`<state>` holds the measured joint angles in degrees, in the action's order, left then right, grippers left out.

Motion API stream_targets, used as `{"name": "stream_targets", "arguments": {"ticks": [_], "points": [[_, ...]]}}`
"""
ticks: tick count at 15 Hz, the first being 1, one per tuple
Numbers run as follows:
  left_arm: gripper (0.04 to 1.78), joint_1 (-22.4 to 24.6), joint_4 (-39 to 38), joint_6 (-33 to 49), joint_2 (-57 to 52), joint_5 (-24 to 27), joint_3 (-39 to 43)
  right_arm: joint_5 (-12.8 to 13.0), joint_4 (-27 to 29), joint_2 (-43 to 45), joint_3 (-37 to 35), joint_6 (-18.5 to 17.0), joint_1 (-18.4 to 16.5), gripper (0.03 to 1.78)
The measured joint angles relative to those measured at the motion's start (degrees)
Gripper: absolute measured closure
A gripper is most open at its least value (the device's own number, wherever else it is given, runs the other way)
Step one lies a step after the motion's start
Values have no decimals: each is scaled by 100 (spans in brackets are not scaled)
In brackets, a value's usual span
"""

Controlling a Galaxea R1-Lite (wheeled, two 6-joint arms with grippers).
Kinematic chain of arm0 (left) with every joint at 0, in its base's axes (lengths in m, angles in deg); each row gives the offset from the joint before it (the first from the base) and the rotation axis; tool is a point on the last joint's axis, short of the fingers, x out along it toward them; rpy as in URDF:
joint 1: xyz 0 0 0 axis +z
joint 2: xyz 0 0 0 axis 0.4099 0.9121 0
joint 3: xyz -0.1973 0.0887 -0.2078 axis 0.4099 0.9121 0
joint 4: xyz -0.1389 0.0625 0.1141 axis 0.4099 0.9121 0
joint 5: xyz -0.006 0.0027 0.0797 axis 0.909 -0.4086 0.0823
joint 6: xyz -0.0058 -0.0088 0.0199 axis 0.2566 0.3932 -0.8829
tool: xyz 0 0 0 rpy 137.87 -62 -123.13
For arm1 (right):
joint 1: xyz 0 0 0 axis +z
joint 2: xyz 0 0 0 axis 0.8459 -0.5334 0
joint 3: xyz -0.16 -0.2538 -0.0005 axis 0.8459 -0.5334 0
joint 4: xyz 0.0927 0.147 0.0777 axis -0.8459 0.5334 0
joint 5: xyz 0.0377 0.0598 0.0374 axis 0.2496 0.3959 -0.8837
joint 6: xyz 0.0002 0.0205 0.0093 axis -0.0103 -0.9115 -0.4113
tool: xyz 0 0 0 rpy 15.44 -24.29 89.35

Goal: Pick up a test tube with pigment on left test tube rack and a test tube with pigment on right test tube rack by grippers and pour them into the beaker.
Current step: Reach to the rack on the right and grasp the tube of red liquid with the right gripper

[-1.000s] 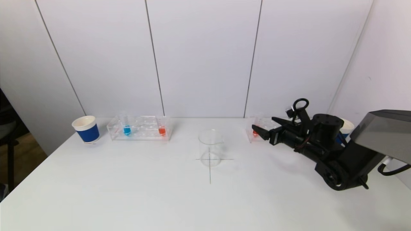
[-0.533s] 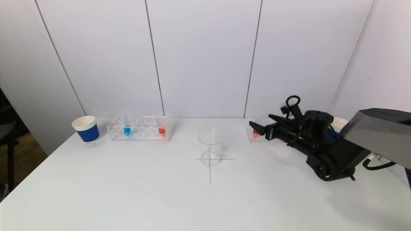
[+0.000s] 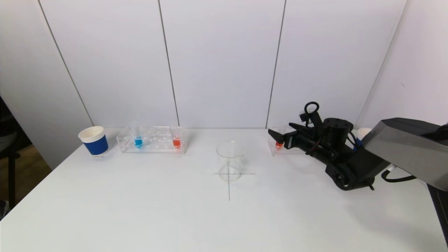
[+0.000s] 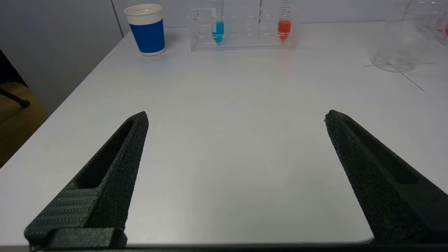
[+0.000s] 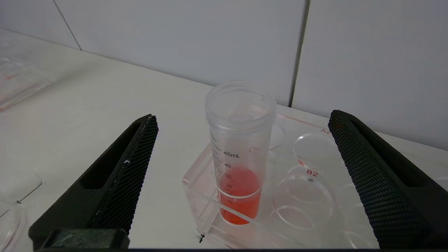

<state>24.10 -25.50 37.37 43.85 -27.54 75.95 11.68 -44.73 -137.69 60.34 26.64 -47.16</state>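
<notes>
The clear beaker [image 3: 229,160] stands at the table's middle on a drawn cross. The left rack [image 3: 153,140] holds a blue-pigment tube [image 3: 138,140] and a red-pigment tube [image 3: 176,140]; both show in the left wrist view, blue [image 4: 217,26] and red [image 4: 284,28]. The right rack [image 3: 276,148] holds a red-pigment tube [image 3: 279,143], seen close in the right wrist view [image 5: 239,154]. My right gripper [image 3: 280,131] is open, its jaws on either side of that tube's top, not touching. My left gripper [image 4: 236,117] is open and empty over the table's near left.
A blue paper cup [image 3: 93,140] stands left of the left rack. Another cup [image 3: 362,132] is mostly hidden behind the right arm. The right rack has empty holes [image 5: 315,154] beside the tube. The wall is just behind both racks.
My right arm has moved left and away from me, bringing its open gripper up to the red tube in the right rack. Nothing else has moved.
</notes>
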Motion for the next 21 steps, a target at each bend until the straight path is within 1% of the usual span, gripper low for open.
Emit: {"name": "stream_targets", "arguments": {"ticks": [15,21], "points": [[6,-1,0,-2,0,0,0,59,-90,-160,39,2,2,4],[6,0,0,-2,0,0,0,59,-5,-182,226,2,11,4]]}}
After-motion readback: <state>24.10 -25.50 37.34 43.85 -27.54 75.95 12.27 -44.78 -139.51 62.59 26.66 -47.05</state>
